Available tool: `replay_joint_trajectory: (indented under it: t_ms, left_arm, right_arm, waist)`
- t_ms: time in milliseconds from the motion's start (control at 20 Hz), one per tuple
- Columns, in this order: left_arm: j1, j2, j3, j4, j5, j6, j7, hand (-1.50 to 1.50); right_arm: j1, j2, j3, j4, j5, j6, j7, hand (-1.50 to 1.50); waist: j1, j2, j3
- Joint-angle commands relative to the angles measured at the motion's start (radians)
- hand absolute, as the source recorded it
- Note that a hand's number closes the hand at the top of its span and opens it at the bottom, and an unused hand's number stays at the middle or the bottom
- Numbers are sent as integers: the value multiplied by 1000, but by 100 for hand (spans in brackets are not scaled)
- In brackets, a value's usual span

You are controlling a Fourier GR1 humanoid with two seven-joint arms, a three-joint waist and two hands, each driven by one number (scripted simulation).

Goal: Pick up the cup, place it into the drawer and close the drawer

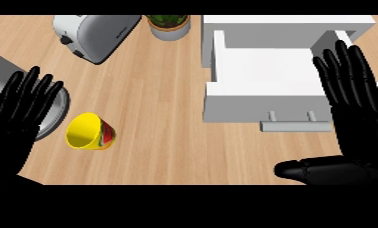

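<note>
**Cup waits upright as drawer stands open**

A yellow cup (pixel 89 132) stands upright near the tabletop's (pixel 162 102) front-left corner, its mouth facing up and nothing visible inside it. Neither robot hand touches it: the left robot hand (pixel 26 109) is spread, fingers straight, just beside the cup at the left edge, partly over a round grey dish (pixel 53 117) (its contents hidden). The right robot hand (pixel 347 84), also flat and holding nothing, is raised over the right wall of the white drawer (pixel 258 72). The drawer is pulled out toward the front edge, handle forward, and its tray looks bare, apparently ready to receive the cup. A toaster (pixel 96 34) and potted plant (pixel 170 24) sit along the back edge, well apart from the cup.
</note>
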Motion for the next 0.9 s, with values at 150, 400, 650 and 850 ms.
replay_joint_trajectory:
  t_ms: [150,400,650,850]
  left_arm:
    - [80,-21,23,73,-67,-60,-76,-150]
    - [67,-25,32,113,-131,-30,-84,-150]
    - [-48,6,67,342,-188,-52,-184,-150]
    - [-47,1,64,513,-287,-96,-358,-150]
  right_arm:
    - [-26,-1,-11,21,8,1,2,-150]
    - [-26,-26,-44,29,-18,28,0,-150]
    - [-38,34,39,-27,49,-44,61,-150]
    - [-2,8,17,-36,1,10,41,-150]
  waist:
    - [2,0,0]
    - [1,0,0]
    - [-2,0,0]
    - [-6,1,-1]
